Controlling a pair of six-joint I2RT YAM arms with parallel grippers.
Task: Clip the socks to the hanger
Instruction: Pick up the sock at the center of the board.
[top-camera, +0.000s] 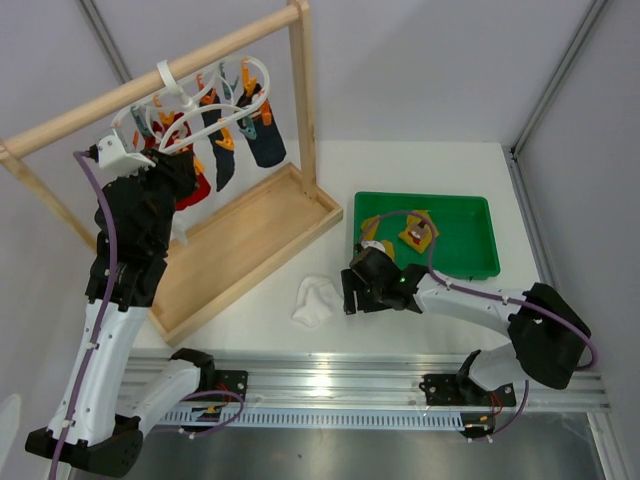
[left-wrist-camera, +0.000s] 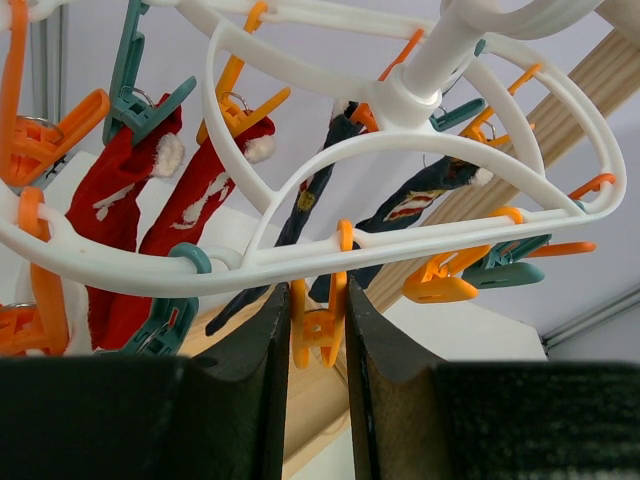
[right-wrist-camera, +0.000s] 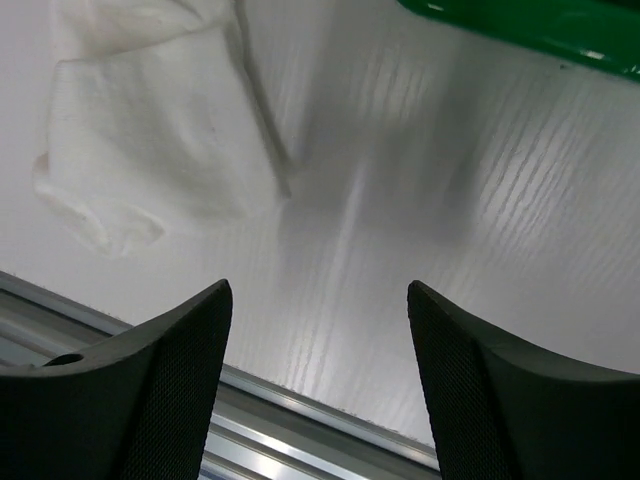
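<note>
The white hanger (top-camera: 185, 95) hangs by its hook on the wooden rack's bar, with red and dark navy socks clipped to it. In the left wrist view the hanger (left-wrist-camera: 400, 150) fills the top. My left gripper (left-wrist-camera: 318, 292) is shut on an orange clip peg (left-wrist-camera: 320, 325) at the frame's lower rim; both fingers press its handles. One white sock (top-camera: 313, 300) lies crumpled on the table. My right gripper (top-camera: 350, 290) is open and empty just right of it; the sock (right-wrist-camera: 150, 150) lies ahead-left of the fingers. Mustard-yellow socks (top-camera: 415, 228) lie in the green tray (top-camera: 470, 262).
The tall wooden rack with its tray base (top-camera: 250, 245) stands at the left. The aluminium rail (top-camera: 380, 375) runs along the near table edge, just below my right gripper. Teal and orange pegs (left-wrist-camera: 470, 275) hang all round the hanger.
</note>
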